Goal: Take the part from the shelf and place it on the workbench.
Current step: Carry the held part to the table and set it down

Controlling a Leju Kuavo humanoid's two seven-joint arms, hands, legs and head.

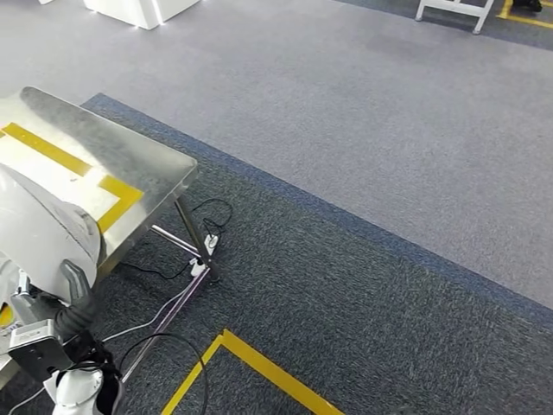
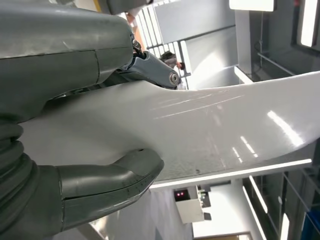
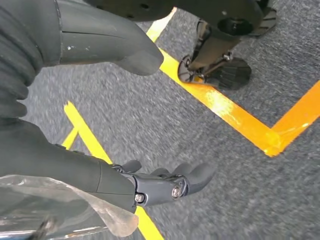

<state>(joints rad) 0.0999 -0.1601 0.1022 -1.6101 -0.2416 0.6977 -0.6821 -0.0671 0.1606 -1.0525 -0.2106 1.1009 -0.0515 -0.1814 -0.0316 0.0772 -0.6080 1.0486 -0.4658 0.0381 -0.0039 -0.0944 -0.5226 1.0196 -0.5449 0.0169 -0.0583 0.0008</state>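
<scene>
The part [image 1: 35, 226] is a large, smooth white curved panel at the lower left of the head view, overlapping the near end of the steel workbench [image 1: 140, 164], which carries yellow tape marks. My left hand [image 1: 73, 298] grips the part from below. In the left wrist view the thumb [image 2: 113, 182] presses one face of the part [image 2: 215, 130] and the dark fingers [image 2: 154, 70] hook over the other. My right hand [image 3: 68, 167] hangs over the dark carpet with its fingers apart and nothing in it.
Black and white cables and a power strip [image 1: 203, 252] lie on the carpet beside the workbench's folding legs. Yellow floor tape [image 1: 261, 367] forms a corner in front of me. White furniture [image 1: 140, 10] stands far off on the lighter grey carpet.
</scene>
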